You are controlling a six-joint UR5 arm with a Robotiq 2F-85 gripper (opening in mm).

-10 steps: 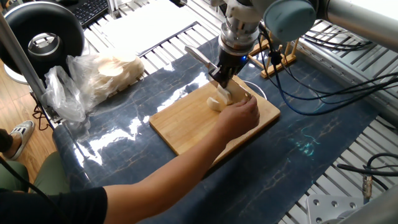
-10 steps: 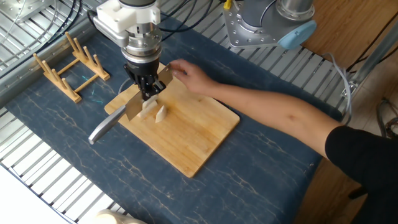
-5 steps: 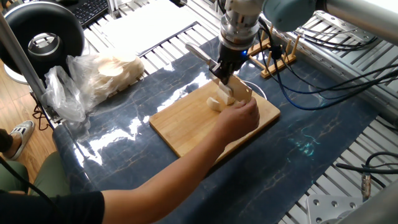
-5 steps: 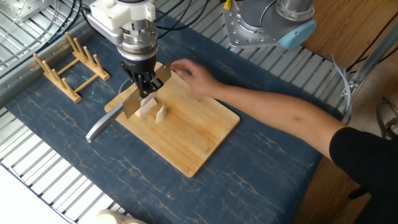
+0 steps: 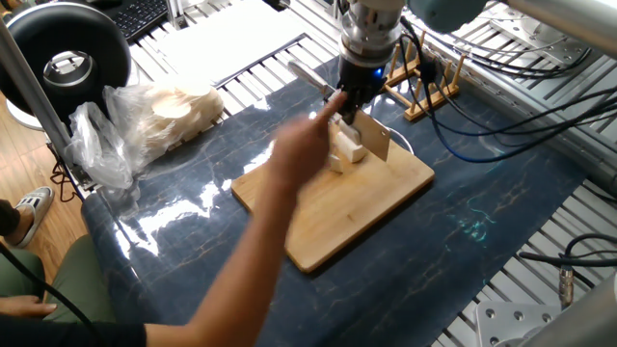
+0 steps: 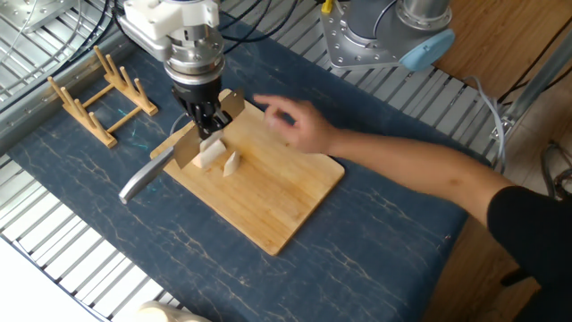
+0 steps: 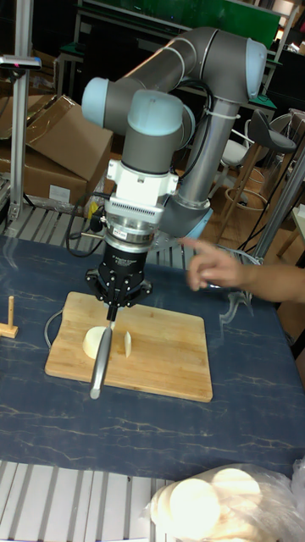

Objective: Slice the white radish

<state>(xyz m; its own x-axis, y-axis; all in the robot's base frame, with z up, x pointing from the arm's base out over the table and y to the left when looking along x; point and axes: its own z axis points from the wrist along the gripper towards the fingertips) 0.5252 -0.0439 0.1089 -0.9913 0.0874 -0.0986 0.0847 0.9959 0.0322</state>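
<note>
The white radish lies cut on the wooden cutting board (image 6: 277, 201): a larger chunk (image 6: 211, 153) and a thin slice (image 6: 231, 163) beside it. The same chunk (image 7: 93, 340) and slice (image 7: 129, 343) show in the tall fixed view, and the pieces (image 5: 342, 149) in one fixed view. My gripper (image 6: 207, 118) hangs right above the chunk, shut on a knife (image 6: 183, 152). The blade stands on edge against the chunk, and the grey handle (image 7: 99, 362) sticks out past the board's edge. The gripper (image 5: 347, 104) is partly hidden by a blurred hand.
A person's hand (image 6: 299, 125) hovers above the board's far side, the arm reaching across the table. A wooden rack (image 6: 98, 85) stands beyond the board. A clear plastic bag of pale round slices (image 5: 164, 116) lies beside the blue mat (image 5: 193, 212).
The person's hand has let go of the knife blade and lifted away from the board. My gripper and the knife have risen slightly and shifted a little.
</note>
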